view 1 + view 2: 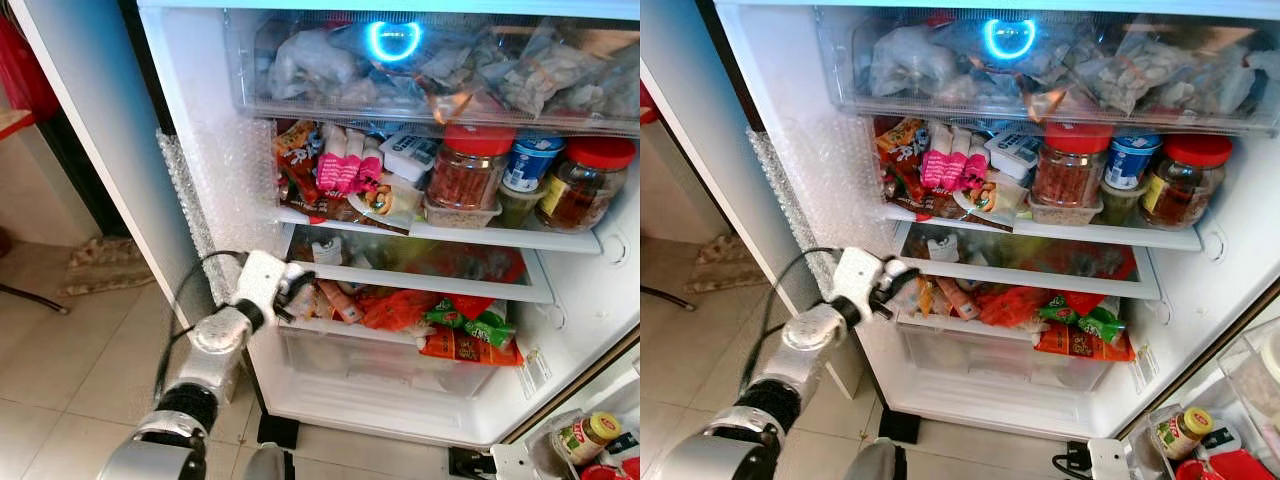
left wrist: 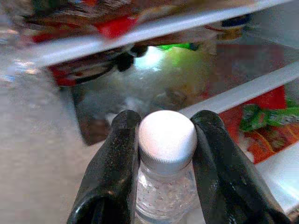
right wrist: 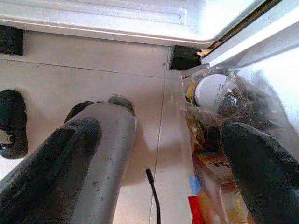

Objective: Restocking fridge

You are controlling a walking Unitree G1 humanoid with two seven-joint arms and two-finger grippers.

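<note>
The fridge [image 1: 190, 80] stands open before me. My left gripper [image 1: 291, 291] reaches to the left end of the lower glass shelf [image 1: 420, 282] and is shut on a small clear bottle with a white cap [image 2: 167, 136]. In the left wrist view its fingers [image 2: 117, 154] clamp the bottle's neck just under the cap, which points up toward the camera. Snack packets [image 1: 455, 330] lie on the shelf below, beside the gripper. My right gripper [image 3: 163, 133] hangs low and open, with nothing between its fingers.
Red-lidded jars [image 1: 470, 165] and packets crowd the upper shelf, under a full clear drawer [image 1: 420, 60]. Bubble wrap [image 1: 215, 190] lines the left wall. The door rack [image 1: 560, 440] at the lower right holds a yellow-lidded jar [image 1: 590, 433]. Tiled floor and a rug [image 1: 100, 265] lie to the left.
</note>
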